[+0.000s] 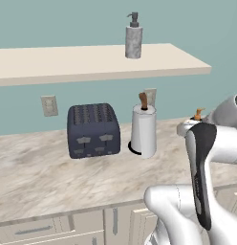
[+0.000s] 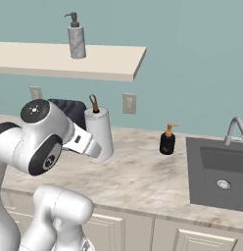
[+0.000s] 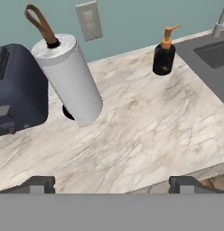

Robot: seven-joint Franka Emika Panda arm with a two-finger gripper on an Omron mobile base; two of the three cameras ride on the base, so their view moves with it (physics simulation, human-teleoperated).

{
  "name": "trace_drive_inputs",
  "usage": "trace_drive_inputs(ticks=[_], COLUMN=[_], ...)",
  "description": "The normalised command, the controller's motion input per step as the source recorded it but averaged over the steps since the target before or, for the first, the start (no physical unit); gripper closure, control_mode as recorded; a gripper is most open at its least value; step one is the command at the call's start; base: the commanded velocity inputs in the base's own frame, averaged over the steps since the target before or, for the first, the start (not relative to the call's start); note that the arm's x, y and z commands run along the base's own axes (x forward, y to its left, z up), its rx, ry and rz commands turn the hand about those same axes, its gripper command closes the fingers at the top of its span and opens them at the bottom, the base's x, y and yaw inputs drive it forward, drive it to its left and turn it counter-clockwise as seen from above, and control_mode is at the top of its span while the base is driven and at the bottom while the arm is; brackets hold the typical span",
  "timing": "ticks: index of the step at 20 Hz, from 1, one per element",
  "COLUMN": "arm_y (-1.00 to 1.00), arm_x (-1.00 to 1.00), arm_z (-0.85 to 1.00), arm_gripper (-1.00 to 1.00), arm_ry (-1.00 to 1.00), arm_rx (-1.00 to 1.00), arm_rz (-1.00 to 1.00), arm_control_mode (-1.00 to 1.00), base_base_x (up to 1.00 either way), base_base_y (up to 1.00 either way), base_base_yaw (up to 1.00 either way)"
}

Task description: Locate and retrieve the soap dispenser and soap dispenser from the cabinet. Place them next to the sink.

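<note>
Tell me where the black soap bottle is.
The black soap bottle stands on the counter just left of the sink, right of the paper towel roll.

Teal wall (image 2: 192, 59), marbled countertop (image 3: 145, 122)

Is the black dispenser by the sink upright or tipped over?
Upright. The black soap dispenser stands on its base on the countertop, orange pump on top, just left of the sink.

Bright even rendered light, faint shadows, sharp
</note>
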Motion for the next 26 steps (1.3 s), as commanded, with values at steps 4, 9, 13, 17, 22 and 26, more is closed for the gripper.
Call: trace_drive_inputs(ticks=[4,9,13,17,22,26], arm_y=[0.38,0.24,-0.03,0.01,-0.17,0.02], arm_x=[-0.01,0.15,0.32,0.41,0.32,0.0], arm_z=[0.67,0.46,0.65,0.85,0.22,0.0], arm_gripper=[-1.0,-1.0,-1.0,-1.0,-1.0,-1.0], arm_ry=[-0.07,-0.06,0.0,-0.04,0.0,0.0], arm_rx=[-0.06,-0.13,-0.06,0.02,0.01,0.0], arm_rz=[0.15,0.26,0.31,0.27,0.26,-0.01], arm_control_mode=[-1.0,-1.0,-1.0,-1.0,-1.0,-1.0], base_base_x=[0.0,0.0,0.0,0.0,0.0,0.0], base_base_y=[0.0,0.0,0.0,0.0,0.0,0.0], base_base_yaw=[0.0,0.0,0.0,0.0,0.0,0.0])
